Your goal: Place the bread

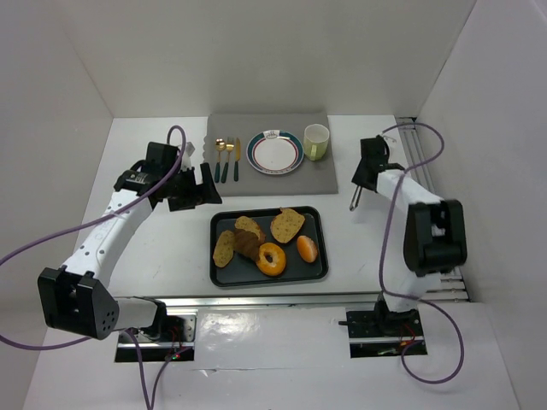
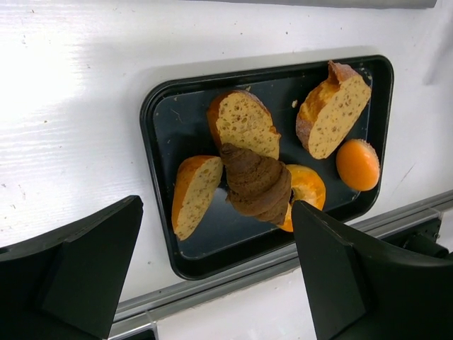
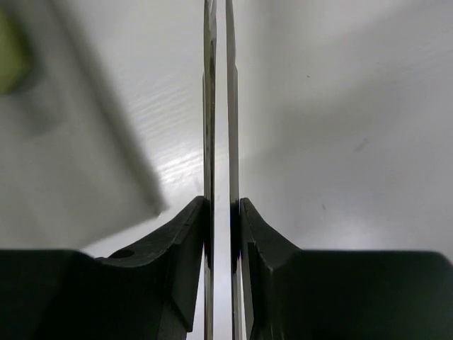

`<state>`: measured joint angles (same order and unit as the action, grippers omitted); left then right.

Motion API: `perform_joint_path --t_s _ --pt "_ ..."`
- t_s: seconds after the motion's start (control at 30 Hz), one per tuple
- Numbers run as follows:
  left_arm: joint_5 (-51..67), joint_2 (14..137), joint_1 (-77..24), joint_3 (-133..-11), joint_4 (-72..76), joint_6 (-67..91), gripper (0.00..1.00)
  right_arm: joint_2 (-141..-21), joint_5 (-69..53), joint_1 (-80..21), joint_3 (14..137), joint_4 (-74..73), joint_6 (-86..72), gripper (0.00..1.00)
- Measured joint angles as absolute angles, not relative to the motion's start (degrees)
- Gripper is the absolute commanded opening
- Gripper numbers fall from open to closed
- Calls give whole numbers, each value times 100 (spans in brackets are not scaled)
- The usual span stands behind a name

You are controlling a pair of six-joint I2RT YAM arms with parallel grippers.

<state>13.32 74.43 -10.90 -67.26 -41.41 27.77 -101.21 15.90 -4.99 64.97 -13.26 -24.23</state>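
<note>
Two right fingers point(image 3: 177, 241) tight on metal tongs point(image 3: 210, 106); left fingers point(image 2: 78, 276) wide apart.

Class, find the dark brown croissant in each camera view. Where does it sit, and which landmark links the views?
Top external: croissant in the black tray's left half.
Left wrist: croissant near picture centre.
Right wrist: not in it.
Shared landmark: black tray, two views only.

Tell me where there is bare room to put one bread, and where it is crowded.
Free: the empty plate, between cutlery and cup; the mat strip between plate and tray; the table right of the tray. Crowded: the tray's left half.
</note>
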Motion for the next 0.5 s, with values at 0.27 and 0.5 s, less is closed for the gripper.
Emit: perform_joint_path --t_s 0.27,0.5 --pt "1382 7446 -1037 -6726 -4110 2703 100 -6735 862 -803 5662 -2657 -2438 36" --pt "1592 7446 -1026 -6726 -4040 2698 100 -5975 -108 -1232 5354 -4440 -2569 50"
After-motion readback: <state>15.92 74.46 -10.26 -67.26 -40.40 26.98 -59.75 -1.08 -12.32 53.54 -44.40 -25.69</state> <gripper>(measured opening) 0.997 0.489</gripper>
